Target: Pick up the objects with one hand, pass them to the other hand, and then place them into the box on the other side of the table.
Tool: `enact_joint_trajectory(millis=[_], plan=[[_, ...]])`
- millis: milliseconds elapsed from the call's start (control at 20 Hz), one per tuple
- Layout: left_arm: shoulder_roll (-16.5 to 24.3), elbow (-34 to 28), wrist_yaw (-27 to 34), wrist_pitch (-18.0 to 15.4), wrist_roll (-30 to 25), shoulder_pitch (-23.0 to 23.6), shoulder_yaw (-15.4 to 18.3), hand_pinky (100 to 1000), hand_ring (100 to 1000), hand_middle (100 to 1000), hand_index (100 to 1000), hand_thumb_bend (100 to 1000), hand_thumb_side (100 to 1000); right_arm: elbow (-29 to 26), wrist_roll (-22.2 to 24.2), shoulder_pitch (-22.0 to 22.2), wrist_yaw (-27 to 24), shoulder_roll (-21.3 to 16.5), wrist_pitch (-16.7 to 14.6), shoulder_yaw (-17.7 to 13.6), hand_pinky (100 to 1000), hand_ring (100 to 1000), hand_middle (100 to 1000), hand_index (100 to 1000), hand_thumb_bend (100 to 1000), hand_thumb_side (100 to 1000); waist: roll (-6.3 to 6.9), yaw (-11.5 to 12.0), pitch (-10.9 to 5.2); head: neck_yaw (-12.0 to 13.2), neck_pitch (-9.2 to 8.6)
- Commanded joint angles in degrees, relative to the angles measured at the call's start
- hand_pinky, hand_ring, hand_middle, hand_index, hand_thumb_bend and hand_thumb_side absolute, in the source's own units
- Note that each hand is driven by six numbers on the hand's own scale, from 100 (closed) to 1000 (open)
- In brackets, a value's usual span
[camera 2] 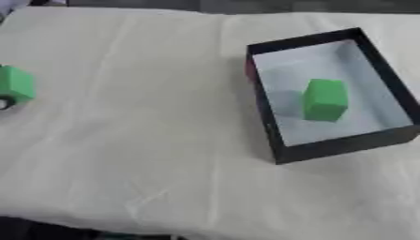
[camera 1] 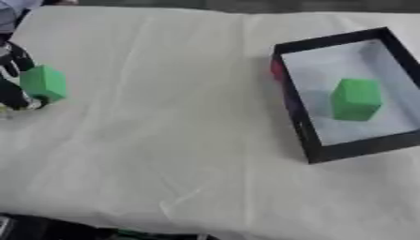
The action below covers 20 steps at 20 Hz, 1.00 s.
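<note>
In the left eye view, the left hand (camera 1: 15, 77) showed at the far left edge of the frame, its dark fingers curled around a green block (camera 1: 43, 83) from above and below. That block sat at the middle left, lifted clear of the cream cloth (camera 1: 164, 140). A black box (camera 1: 305, 131) with a pale floor lay at the upper right, well apart from the hand, and a second green block (camera 1: 356, 99) stood inside it near the middle. A small red patch showed on the box's left outer wall. The right hand was nowhere in view.

In the right eye view, the held block sat cut off at the left edge, with only a sliver of dark finger under it; the box and its block filled the upper right.

The step in hand appeared to be the pickup by the left hand. Next, the block would need carrying toward the centre, where the right hand must come in to take it before the box.

Counted: two green blocks, one box, one hand showing.
</note>
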Motion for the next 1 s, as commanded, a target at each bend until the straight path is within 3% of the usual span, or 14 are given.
enact_joint_trajectory(millis=[50,350,600,1000], plan=[[-0.77,-3.59,-1.71,-0.66,1.81,-2.52,0.87,716,692,605,504,330,100,-3.34,0.36,-1.24,0.46,-1.59,-1.21,-0.36,971,1000,1000,1000,100,479,-0.83,0.15,0.00,-0.31,0.03],[-8.34,-4.76,-6.26,-3.09,4.54,-7.81,-1.36,711,692,599,497,321,100,-7.95,3.44,-4.43,3.86,-2.75,-3.38,2.47,965,1000,1000,1000,100,470,-1.34,0.22,-0.47,-0.76,-0.07],[-14.91,-3.37,-8.80,-6.21,7.67,-11.04,-2.62,717,693,595,493,312,100,-8.44,7.54,-8.04,7.11,-2.44,-4.05,6.18,964,1000,1000,1000,100,470,-1.77,0.46,-0.92,-1.71,0.02],[-24.46,0.18,-13.58,-10.51,13.85,-12.21,-3.04,712,689,588,478,284,100,-7.92,12.81,-12.52,13.78,-0.47,-4.18,11.32,963,1000,1000,1000,100,430,-2.53,0.68,-1.16,-2.44,0.04]])
